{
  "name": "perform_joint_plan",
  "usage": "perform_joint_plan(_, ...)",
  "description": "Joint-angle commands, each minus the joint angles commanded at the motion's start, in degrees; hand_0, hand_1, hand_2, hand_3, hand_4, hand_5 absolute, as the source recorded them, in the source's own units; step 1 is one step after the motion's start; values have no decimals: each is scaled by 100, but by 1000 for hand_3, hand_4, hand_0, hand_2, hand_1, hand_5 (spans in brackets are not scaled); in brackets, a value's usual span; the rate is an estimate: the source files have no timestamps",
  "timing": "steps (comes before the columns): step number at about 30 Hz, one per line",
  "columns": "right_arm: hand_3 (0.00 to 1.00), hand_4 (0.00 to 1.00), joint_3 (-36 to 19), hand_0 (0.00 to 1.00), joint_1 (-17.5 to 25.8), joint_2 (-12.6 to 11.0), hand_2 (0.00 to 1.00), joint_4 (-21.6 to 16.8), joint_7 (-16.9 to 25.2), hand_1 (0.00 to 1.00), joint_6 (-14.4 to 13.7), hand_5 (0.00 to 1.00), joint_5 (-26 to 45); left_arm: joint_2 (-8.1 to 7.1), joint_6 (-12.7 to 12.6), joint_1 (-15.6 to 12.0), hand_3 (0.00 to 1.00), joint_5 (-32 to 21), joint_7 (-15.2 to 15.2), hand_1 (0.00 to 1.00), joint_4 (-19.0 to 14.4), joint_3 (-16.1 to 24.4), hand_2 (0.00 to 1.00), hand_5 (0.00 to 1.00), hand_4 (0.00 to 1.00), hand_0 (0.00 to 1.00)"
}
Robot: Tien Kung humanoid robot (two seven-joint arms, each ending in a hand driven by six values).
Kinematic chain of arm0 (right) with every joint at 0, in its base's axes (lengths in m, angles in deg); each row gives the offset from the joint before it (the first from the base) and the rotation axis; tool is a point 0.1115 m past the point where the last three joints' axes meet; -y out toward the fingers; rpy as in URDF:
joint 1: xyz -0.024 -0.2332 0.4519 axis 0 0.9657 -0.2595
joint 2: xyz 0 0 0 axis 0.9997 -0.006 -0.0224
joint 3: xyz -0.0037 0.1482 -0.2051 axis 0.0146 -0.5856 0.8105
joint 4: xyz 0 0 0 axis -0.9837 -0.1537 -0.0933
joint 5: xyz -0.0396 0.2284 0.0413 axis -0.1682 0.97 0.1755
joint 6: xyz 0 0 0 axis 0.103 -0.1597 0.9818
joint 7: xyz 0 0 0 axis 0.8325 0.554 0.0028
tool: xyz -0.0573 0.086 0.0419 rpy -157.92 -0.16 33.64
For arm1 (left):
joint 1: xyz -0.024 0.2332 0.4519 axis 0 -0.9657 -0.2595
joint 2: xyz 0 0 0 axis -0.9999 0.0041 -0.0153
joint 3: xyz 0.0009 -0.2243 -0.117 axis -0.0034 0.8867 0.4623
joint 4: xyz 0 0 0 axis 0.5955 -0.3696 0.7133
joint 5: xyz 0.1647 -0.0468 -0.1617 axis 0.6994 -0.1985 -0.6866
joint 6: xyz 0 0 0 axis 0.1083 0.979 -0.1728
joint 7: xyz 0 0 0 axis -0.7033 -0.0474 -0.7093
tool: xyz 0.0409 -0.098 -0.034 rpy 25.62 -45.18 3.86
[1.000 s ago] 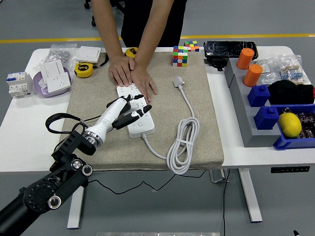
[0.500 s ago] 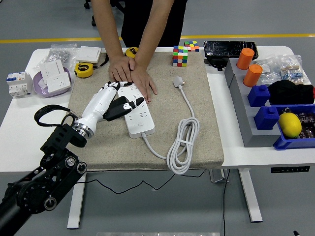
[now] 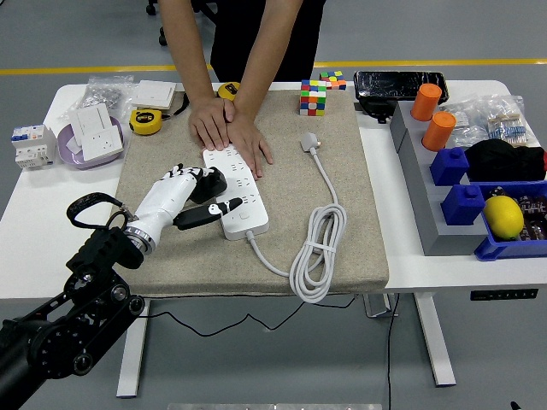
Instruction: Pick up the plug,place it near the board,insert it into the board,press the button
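- Beside the power strip, at its left edge, the left hand's fingers are loosely curled and hold nothing; a dark thumb stretches toward the strip's near end, its tip touching or just above it.
- Behind the hand, the black left arm runs down to the lower left corner.
- On the strip's far end, a person's two hands press flat, overlapping.
- Right of the strip, well apart from it, the white plug lies on the beige mat, not inserted; its cable coils nearer the table edge and joins the strip's near end.
- Beyond the plug stands a Rubik's cube.
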Motion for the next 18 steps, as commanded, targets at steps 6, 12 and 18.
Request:
perform_joint_plan(6, 855, 998, -19, 975, -17, 1, 836, 0, 0, 900, -3, 998, -7, 41, 25, 77, 809, -18, 24, 949, 142, -46, 870, 998, 998, 998)
perform_joint_plan(12, 855, 998, -64, 976, -9, 0, 836, 0, -10, 900, -5, 998, -46, 70, 33, 163, 808, -43, 31, 943, 189, -85, 869, 998, 998, 998)
perform_joint_plan(18, 855, 998, -41, 975, -25, 3, 836, 0, 2, 900, -5, 998, -26, 64, 38, 239, 808, -66, 38, 941, 205, -174, 867, 998, 998, 998)
